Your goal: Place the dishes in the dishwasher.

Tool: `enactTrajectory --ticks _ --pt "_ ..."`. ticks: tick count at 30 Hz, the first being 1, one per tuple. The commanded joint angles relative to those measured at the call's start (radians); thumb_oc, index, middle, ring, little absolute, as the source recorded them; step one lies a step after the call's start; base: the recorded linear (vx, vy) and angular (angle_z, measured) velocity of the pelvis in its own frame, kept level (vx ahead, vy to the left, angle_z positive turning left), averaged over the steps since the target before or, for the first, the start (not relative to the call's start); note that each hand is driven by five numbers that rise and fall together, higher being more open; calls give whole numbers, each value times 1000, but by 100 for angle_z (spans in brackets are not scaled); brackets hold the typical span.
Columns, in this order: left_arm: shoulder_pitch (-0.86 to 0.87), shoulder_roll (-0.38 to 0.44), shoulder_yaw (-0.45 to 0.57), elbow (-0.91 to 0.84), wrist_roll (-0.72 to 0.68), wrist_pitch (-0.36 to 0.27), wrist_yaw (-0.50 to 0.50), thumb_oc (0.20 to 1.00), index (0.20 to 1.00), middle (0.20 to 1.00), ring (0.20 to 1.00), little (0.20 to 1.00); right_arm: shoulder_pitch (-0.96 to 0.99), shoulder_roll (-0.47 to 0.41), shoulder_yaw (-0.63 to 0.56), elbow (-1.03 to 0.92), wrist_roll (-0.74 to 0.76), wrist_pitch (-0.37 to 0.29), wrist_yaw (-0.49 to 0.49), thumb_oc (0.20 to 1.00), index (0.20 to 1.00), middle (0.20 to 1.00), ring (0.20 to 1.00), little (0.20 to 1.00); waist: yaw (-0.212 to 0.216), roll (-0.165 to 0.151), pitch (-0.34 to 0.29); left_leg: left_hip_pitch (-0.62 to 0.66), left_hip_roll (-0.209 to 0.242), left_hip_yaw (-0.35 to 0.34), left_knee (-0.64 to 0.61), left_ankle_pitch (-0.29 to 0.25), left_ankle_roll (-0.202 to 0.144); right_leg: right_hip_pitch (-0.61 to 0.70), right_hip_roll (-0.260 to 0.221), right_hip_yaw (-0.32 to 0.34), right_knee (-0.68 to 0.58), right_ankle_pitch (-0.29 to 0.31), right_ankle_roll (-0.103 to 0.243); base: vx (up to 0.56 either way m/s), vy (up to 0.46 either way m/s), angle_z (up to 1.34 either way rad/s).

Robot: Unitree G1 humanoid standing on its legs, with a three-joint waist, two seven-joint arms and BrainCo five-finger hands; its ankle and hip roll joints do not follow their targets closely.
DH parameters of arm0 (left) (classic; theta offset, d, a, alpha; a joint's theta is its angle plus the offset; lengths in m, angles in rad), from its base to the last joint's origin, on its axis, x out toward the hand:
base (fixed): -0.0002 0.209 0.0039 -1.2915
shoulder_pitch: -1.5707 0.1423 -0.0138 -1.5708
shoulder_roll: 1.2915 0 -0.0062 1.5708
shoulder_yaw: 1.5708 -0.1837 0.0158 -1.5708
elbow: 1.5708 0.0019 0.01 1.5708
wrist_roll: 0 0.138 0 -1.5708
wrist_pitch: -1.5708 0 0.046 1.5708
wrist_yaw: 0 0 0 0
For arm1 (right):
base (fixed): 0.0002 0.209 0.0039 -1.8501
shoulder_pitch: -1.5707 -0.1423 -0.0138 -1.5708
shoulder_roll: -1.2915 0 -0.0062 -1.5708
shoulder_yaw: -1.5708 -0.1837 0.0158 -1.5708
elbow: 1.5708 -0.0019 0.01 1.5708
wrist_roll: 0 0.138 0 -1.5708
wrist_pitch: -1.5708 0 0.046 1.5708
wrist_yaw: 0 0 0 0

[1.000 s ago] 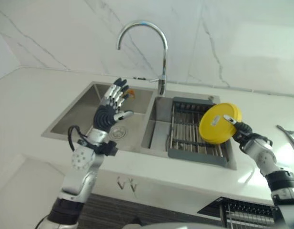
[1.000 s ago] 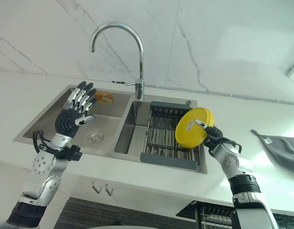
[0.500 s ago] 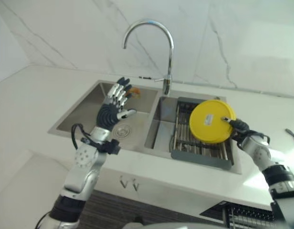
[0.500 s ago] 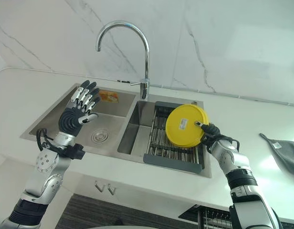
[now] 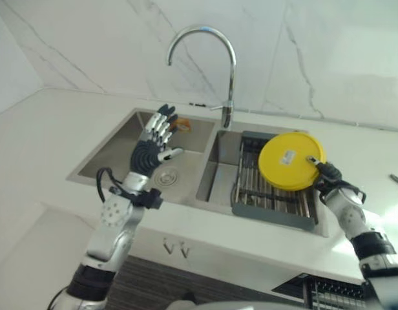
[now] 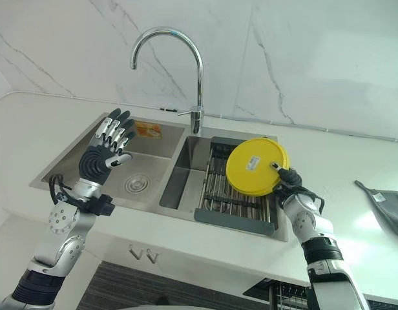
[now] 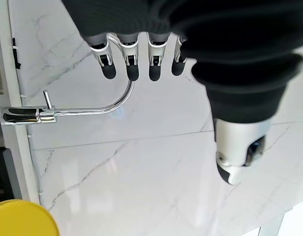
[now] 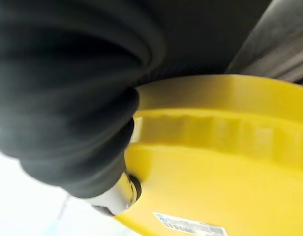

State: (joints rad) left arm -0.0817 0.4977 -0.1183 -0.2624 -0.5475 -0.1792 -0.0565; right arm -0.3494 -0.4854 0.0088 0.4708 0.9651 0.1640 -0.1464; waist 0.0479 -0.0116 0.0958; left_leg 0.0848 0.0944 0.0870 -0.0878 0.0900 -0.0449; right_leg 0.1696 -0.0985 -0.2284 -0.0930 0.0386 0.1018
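R hand (image 6: 291, 183) pinching rim of yellow plate (image 6: 256, 166), plate held on edge above drying rack (image 5: 271, 194) in R basin of sink (image 5: 115, 152). L hand (image 5: 152, 143) raised over L basin, fingers straight, empty. Step: plate lifted out, transfer underway (judgement). Next: carry plate down to dishwasher rack (image 5: 335, 290) below counter; needs firm pinch, clearance past counter edge.

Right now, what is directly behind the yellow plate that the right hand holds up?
Behind the yellow plate, pinched by the right hand, lies the dark drying rack in the sink's right basin. The rack part behind the plate is covered.
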Motion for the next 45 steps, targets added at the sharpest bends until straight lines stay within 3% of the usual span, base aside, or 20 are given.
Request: enactTrajectory --ticks 1,5,7,9,10,11,12,15,17,19,23,25,26,28,31,34,38,42,43,45 --pt "-23 18 23 16 2 -58 -16 1000 1000 1000 1000 1000 -36 4 -72 -171 95 -115 21 200 200 200 200 200 4 5 -22 54 65 69 1 -81 -43 4 31 -21 6 -47 -24 51 -233 -4" --pt "73 9 87 -8 17 -78 -48 1000 1000 1000 1000 1000 92 76 -133 -385 132 -159 40 200 200 200 200 200 -16 17 -17 32 83 78 1 -52 -57 -16 48 3 6 -47 -31 -8 -181 -2" --pt "124 -5 129 -17 1 -125 -74 1000 1000 1000 1000 1000 178 114 -181 -509 162 -185 69 200 200 200 200 200 -40 17 -5 31 82 84 1 -38 -64 -37 48 15 6 -39 -29 -179 -26 5" --pt "146 -15 147 -27 2 -158 -74 1000 1000 1000 1000 1000 207 123 -198 -545 182 -186 99 200 200 200 200 200 -49 -6 14 8 55 82 142 -70 -60 -48 29 39 6 -14 -33 -264 90 -6" --pt "160 -26 167 -38 1 -177 -76 1000 1000 1000 1000 1000 234 124 -217 -579 194 -183 125 200 200 200 200 200 -53 -25 29 -30 8 12 280 -105 -34 -64 17 74 6 15 -34 -266 141 -34" --pt "165 -28 177 -40 1 -183 -80 1000 1000 1000 1000 1000 246 125 -226 -589 202 -179 138 200 200 200 200 200 -55 -26 32 -30 -14 -17 291 -126 -22 -70 16 87 6 24 -32 -308 244 -43" --pt "171 -32 189 -41 3 -195 -90 1000 1000 1000 1000 1000 268 130 -242 -611 209 -167 156 200 200 200 200 200 -64 -27 34 -20 -45 -50 279 -150 -4 -86 14 105 6 45 -27 -172 197 -54" --pt "173 -26 204 -43 -11 -203 -110 1000 1000 1000 1000 1000 292 143 -257 -640 209 -164 167 200 200 200 200 200 -90 -11 30 43 -46 -26 168 -187 6 -119 5 119 6 65 -5 -189 301 -40" --pt "124 -12 194 -33 -24 -182 -157 1000 1000 1000 1000 1000 318 178 -297 -687 220 -182 158 200 200 200 200 200 -139 6 37 117 -39 2 6 -160 13 -192 -30 127 23 107 50 -393 526 -11" --pt "117 -8 191 -77 -8 -154 -164 1000 1000 1000 1000 1000 354 185 -328 -756 230 -157 149 200 200 200 200 200 -162 6 52 115 -82 -40 1 -180 28 -249 -75 160 39 163 71 -362 514 -8" --pt "104 -3 156 -97 12 -133 -163 1000 1000 1000 1000 1000 403 187 -307 -789 224 -169 155 200 200 200 200 200 -187 1 69 95 -120 -56 1 -175 48 -305 -87 184 53 191 74 -227 306 -41" --pt "107 12 138 -99 17 -132 -142 1000 1000 1000 1000 1000 420 165 -307 -785 255 -168 164 200 200 200 200 200 -183 -7 80 100 -119 -39 1 -178 55 -333 -61 121 131 195 80 -243 180 -38" --pt "111 18 132 -104 23 -148 -129 1000 1000 1000 1000 1000 410 142 -310 -768 279 -170 175 200 200 200 200 200 -169 -10 87 92 -115 -15 1 -172 66 -335 -34 62 217 158 71 -278 132 -55" --pt "100 19 119 -109 48 -170 -112 1000 1000 1000 1000 1000 391 118 -311 -744 293 -177 190 200 200 200 200 200 -152 -6 90 71 -106 9 1 -157 77 -322 -7 16 316 89 50 -282 108 -116" --pt "61 9 92 -102 99 -181 -68 1000 1000 1000 1000 1000 360 117 -299 -747 281 -186 189 200 200 200 200 200 -128 -10 85 24 -92 51 1 -126 84 -255 21 -6 411 9 28 -223 54 -69" --pt "36 3 82 -89 120 -170 -41 1000 1000 1000 1000 1000 349 138 -288 -770 249 -173 177 200 200 200 200 200 -108 -27 71 -3 -86 101 1 -109 79 -178 11 -15 382 -6 36 -120 -43 -67" --pt "18 5 67 -95 157 -145 -13 1000 1000 1000 1000 1000 359 170 -266 -805 219 -166 162 200 200 200 200 200 -70 -44 38 -23 -73 148 1 -101 59 -25 -54 -35 201 -21 46 -92 -220 -69" --pt "22 26 59 -103 190 -145 29 1000 1000 1000 1000 1000 360 166 -239 -824 200 -160 153 200 200 200 200 200 -59 -39 23 -18 -37 156 1 -100 23 7 -151 -84 75 63 76 -102 -319 -62" --pt "22 31 61 -104 194 -143 39 1000 1000 1000 1000 1000 360 170 -227 -827 188 -160 153 200 200 200 200 200 -61 -37 23 -15 -20 165 1 -100 15 1 -162 -75 66 76 84 -104 -420 -66" --pt "16 32 58 -105 198 -140 38 1000 1000 1000 1000 1000 366 169 -220 -833 171 -174 144 200 200 200 200 200 -74 -35 19 -16 9 171 1 -97 5 2 -139 -42 38 40 83 -133 -556 -76"
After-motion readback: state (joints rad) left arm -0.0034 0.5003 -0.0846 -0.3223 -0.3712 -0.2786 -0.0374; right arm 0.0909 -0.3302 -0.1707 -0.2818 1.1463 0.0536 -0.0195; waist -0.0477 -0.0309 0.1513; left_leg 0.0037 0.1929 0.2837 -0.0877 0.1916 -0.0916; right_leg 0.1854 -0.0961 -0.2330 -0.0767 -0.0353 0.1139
